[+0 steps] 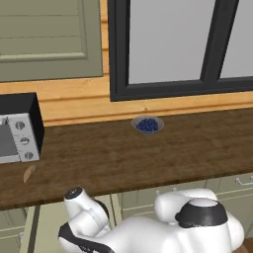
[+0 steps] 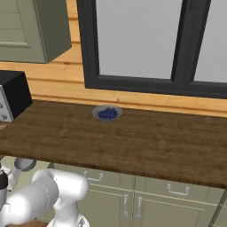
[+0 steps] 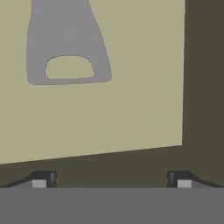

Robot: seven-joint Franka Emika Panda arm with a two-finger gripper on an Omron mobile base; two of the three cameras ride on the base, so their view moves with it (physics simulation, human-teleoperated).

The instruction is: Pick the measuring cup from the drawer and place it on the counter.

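Observation:
In the hand view the measuring cup's (image 3: pixel 65 39) flat grey handle lies on the pale floor of the drawer (image 3: pixel 140 87), its end hole toward me; the round bowl is cut off by the top edge. My gripper (image 3: pixel 111 180) hangs open above it, fingertips (image 3: pixel 43 178) wide apart and touching nothing, with the handle up and to the left of their midpoint. From the left base view my arm reaches down into the open drawer (image 1: pixel 49 222) below the counter (image 1: pixel 148 153). The counter (image 2: pixel 133 142) runs dark brown across the right base view.
A glass bowl of blueberries (image 1: pixel 147 124) sits at the back of the counter under the window. A toaster oven (image 1: pixel 17 128) stands at the left end, with a small tan item (image 1: pixel 29 173) in front of it. The drawer's shadowed side wall (image 3: pixel 203 87) stands on the right.

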